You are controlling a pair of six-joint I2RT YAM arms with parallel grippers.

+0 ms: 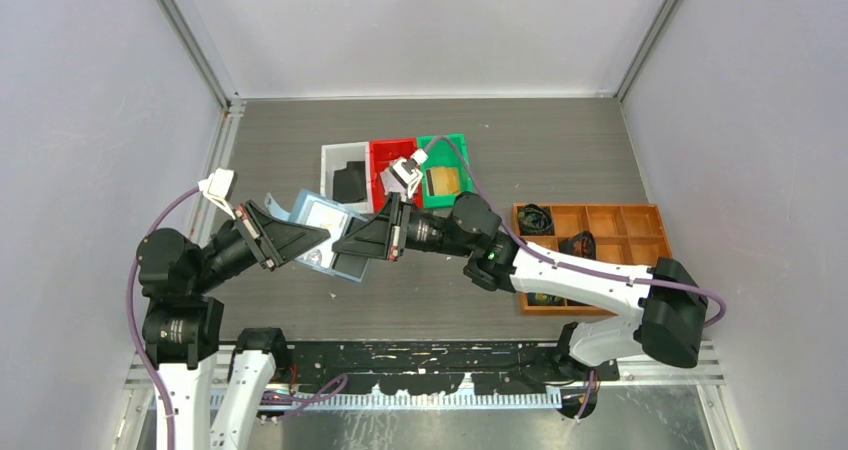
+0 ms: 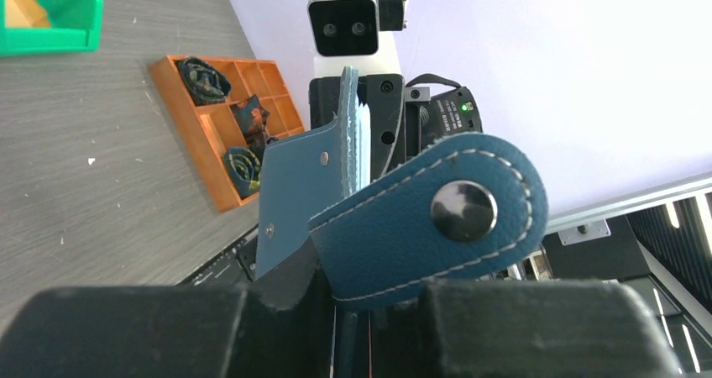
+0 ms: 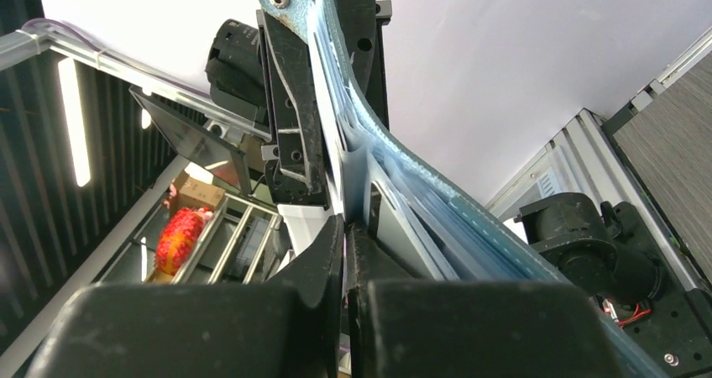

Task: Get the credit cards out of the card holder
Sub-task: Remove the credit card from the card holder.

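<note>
Wallet (image 1: 322,232) open, aloft over worktop (image 1: 560,150).
Left end effector (image 2: 336,298) clamps its soft tab (image 2: 437,218) side; right end effector (image 3: 346,235) pinches a thin inner edge. Card likely stiff, slick: take its exposed edge.

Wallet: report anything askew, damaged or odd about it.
The wallet is off the table, pinched between the left gripper and the right gripper. In the right wrist view it bows in a curve rather than lying flat; its snap tab is undone, at the left gripper's fingers. No tear or spill shows.
</note>
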